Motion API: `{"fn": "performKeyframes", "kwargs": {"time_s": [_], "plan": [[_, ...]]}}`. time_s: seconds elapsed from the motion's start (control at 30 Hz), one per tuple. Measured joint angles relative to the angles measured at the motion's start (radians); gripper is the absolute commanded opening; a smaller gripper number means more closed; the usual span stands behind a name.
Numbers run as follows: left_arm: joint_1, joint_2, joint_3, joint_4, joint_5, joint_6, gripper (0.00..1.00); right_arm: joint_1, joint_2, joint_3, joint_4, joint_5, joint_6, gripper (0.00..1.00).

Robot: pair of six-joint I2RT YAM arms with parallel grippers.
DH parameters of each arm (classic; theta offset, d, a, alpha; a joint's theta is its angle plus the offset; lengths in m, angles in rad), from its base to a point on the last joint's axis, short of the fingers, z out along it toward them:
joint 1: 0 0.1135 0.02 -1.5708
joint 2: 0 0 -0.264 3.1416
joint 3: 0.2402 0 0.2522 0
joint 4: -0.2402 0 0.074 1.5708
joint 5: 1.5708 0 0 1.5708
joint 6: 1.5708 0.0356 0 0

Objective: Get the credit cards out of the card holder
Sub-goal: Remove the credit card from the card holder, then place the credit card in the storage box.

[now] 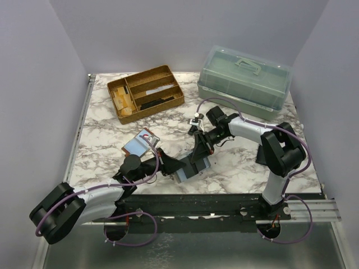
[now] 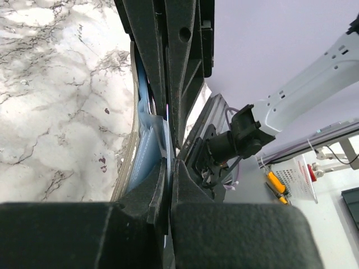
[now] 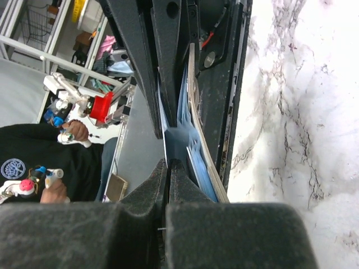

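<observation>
We are finding the card holder (image 1: 203, 166) at the centre of the tabletop (image 1: 252, 168), with the left hand (image 2: 170, 168) clamped on it from nine o'clock. The right hand (image 3: 168, 165) is pinching a credit card (image 3: 178, 140). We are advising a straight, level pull toward one o'clock.

My left pincer (image 1: 176, 167) and my right pincer (image 1: 198, 159) meet at the card holder (image 1: 189, 174) in the middle of the table (image 1: 252, 168). A light-blue card (image 1: 136, 145) lies flat just beside my left arm. Far back sit a wooden tray (image 1: 146, 93) and a green box (image 1: 244, 77).
</observation>
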Motion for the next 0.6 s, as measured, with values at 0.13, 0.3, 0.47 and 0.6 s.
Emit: {"fn": "performKeyframes", "kwargs": {"time_s": [0.13,0.3,0.47,0.6], "plan": [[0.016,-0.083,-0.046,0.0,0.002,-0.016,0.04,-0.003,-0.008,0.003,-0.012,-0.014,-0.021,0.0],[0.033,-0.136,-0.072,-0.005,0.006,-0.029,0.02,-0.031,-0.014,0.003,-0.024,-0.01,-0.029,0.0],[0.042,-0.159,-0.083,-0.014,0.008,-0.035,0.0,-0.074,-0.027,0.003,-0.047,0.02,-0.056,0.0],[0.047,-0.167,-0.09,-0.043,0.007,-0.035,0.0,-0.117,-0.054,0.003,-0.08,0.04,-0.1,0.0]]}}
